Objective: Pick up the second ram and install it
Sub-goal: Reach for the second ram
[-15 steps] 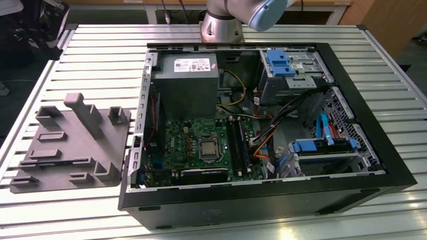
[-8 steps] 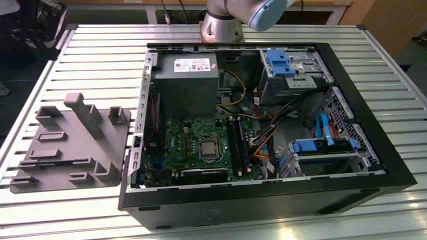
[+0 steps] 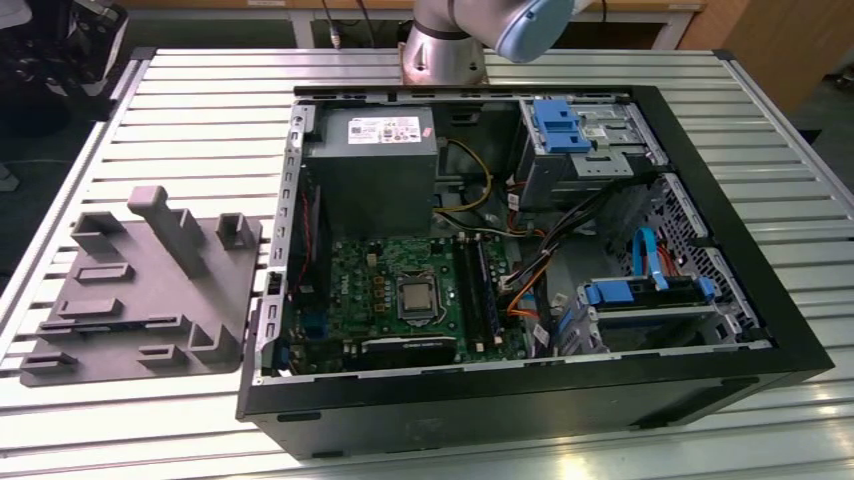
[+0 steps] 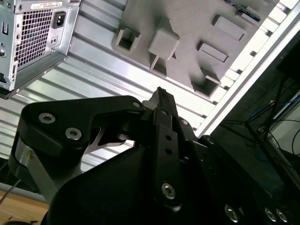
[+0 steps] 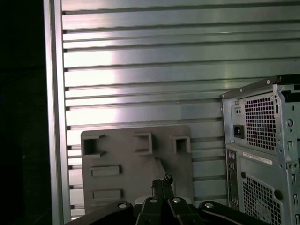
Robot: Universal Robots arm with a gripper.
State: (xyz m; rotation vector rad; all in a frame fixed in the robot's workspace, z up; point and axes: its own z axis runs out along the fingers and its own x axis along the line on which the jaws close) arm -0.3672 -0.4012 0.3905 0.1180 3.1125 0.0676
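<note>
In the exterior view you are seeing the arm (image 3: 454, 45) rising at twelve o'clock, behind the open computer case (image 3: 534, 410), with its silver link and blue cap running out of the frame. The grey tray (image 3: 134, 290) is lying on the slatted table (image 3: 200, 90) at nine o'clock from the case, just beside it.

In the second wrist view your gripper (image 4: 160, 92) is hanging high over the table and pointing down toward the tray. Its fingers are pressing together at the tips. A dark narrow strip that looks to be the second ram (image 4: 241, 10) is lying flat at the tray's far end, close to the table's edge. It is sitting beyond the tray's upright post (image 4: 163, 43) and well apart from the fingertips. The case's vented rear is standing on the tray's other side.

In the first wrist view you are looking straight down past the closed gripper (image 5: 161, 179). Its tips are hovering over the tray, with the case's rear just beside the tray.
</note>
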